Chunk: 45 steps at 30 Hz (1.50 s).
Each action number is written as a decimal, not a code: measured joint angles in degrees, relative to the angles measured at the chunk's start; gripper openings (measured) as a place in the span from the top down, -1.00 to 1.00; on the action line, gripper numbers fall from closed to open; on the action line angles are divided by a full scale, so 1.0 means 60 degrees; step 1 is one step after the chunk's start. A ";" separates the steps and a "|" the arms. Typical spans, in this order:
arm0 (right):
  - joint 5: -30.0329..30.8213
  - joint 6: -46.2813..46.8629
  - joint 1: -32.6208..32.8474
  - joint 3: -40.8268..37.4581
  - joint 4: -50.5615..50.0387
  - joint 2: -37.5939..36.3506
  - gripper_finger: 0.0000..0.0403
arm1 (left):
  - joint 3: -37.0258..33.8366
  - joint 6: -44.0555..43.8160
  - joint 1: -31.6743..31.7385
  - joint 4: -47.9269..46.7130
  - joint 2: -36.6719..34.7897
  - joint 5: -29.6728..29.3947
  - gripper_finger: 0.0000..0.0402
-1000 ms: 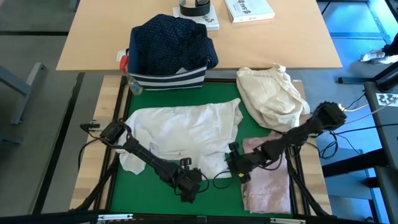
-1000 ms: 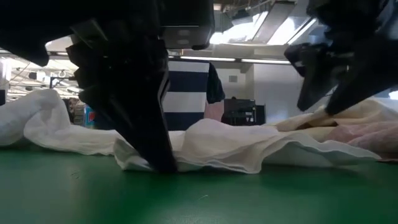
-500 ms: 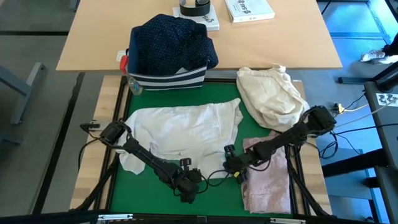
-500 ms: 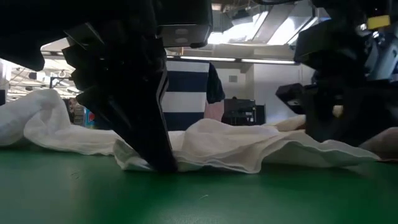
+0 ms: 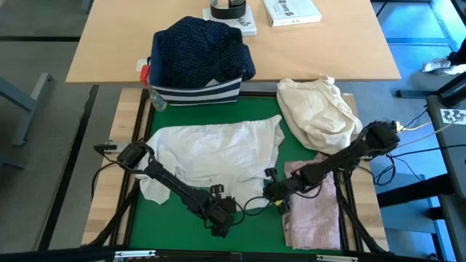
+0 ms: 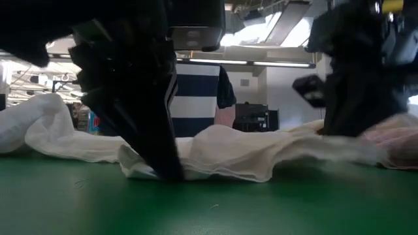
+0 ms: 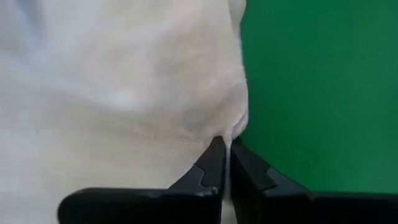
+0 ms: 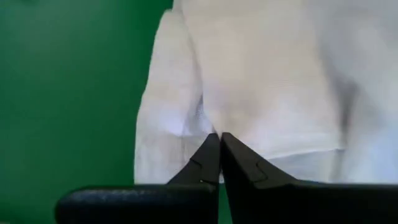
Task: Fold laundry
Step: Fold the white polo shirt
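Note:
A white shirt (image 5: pixel 211 153) lies spread and wrinkled on the green mat (image 5: pixel 255 233). My left gripper (image 5: pixel 220 204) is shut on its near edge, left of centre; it is the big dark shape in the low view (image 6: pixel 171 173). My right gripper (image 5: pixel 271 191) is shut on the shirt's near right part (image 6: pixel 339 134). A pale pink top (image 5: pixel 314 211) lies flat at the near right, under the right arm. A navy white-dotted shirt (image 5: pixel 200 47) is heaped in the striped bin. No grey jeans show. My left gripper pinches the white shirt's hemmed edge (image 7: pixel 232 124) between its two fingertips, coming steeply from above. The cloth around the fingers lies slack on the mat (image 6: pixel 150 171). My right gripper pinches the white shirt a little in from its edge (image 8: pixel 208 121) between its two fingertips, slanting down from the right. Whether it has one layer or several, I cannot tell. The cloth there rests low on the mat.
A cream-beige cloth bundle (image 5: pixel 317 109) sits at the far right of the mat. The navy striped bin (image 5: pixel 195 91) stands at the far edge, with a wooden table (image 5: pixel 328 51) behind it. Bare green mat lies along the near edge between the arms.
My right gripper has sunk a little onto the white shirt's near right part and has shut from open, taking hold of the cloth. The shirt's right end has shifted slightly under it. My left gripper has kept its hold.

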 joint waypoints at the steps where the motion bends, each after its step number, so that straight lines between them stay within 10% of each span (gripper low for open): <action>1: -0.0039 0.0085 0.0003 0.0075 -0.0362 -0.0185 0.96 | 0.0142 -0.0047 -0.0001 -0.0248 -0.0001 0.0073 0.95; 13: -0.1904 0.1447 0.0003 0.0256 -0.1391 -0.1103 0.97 | 0.1157 -0.0549 -0.0101 -0.1100 -0.0161 0.0225 0.92; 20: -0.1250 0.1968 -0.0008 0.0249 -0.1418 -0.1099 0.98 | 0.1157 -0.0460 -0.0027 -0.1110 -0.0161 0.0339 0.62; 28: -0.2012 0.3102 0.0003 0.0569 -0.1355 -0.1125 0.99 | 0.1164 -0.0482 0.0080 -0.1088 -0.0165 0.2236 0.38; 39: -0.1847 0.3534 0.0003 0.1254 -0.2396 -0.1115 0.99 | 0.1159 -0.0005 -0.0675 -0.0841 -0.0183 -0.1553 0.44; 45: -0.1840 0.3496 0.0003 0.1254 -0.2487 -0.0885 0.99 | 0.0194 0.0042 -0.0489 0.0631 -0.0201 -0.1059 0.47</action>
